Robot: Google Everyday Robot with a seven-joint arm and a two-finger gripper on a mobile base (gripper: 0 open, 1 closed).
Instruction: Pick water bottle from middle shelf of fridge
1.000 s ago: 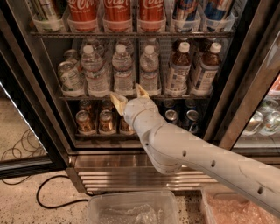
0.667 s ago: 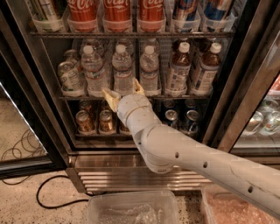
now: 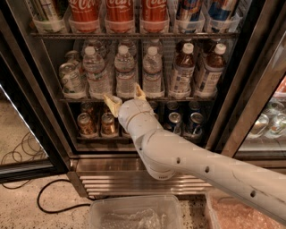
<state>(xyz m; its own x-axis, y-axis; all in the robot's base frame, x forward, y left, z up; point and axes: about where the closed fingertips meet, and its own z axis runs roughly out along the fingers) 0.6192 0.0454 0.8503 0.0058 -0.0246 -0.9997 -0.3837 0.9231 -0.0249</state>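
Observation:
The fridge point(image 3: 35, 89) stands open in front of me. Its middle shelf point(image 3: 134, 99) holds three clear water bottles with white caps: left point(image 3: 96, 71), middle point(image 3: 125, 69), right point(image 3: 153, 70). Two bottles of brown drink point(image 3: 183, 71) stand to their right. My gripper point(image 3: 125, 99) is open, its two tan fingers point(image 3: 111, 103) spread at the shelf's front rail, just below the middle water bottle. It holds nothing.
Red cola cans and other drink cans point(image 3: 119, 13) fill the top rack. Small cans point(image 3: 107, 124) sit on the rack below my gripper. A steel louvred base point(image 3: 111, 179), a black cable point(image 3: 53, 201) on the floor, and a clear plastic bin point(image 3: 134, 212) lie below.
My gripper has risen and moved slightly left toward the middle shelf's front rail, its fingers still spread.

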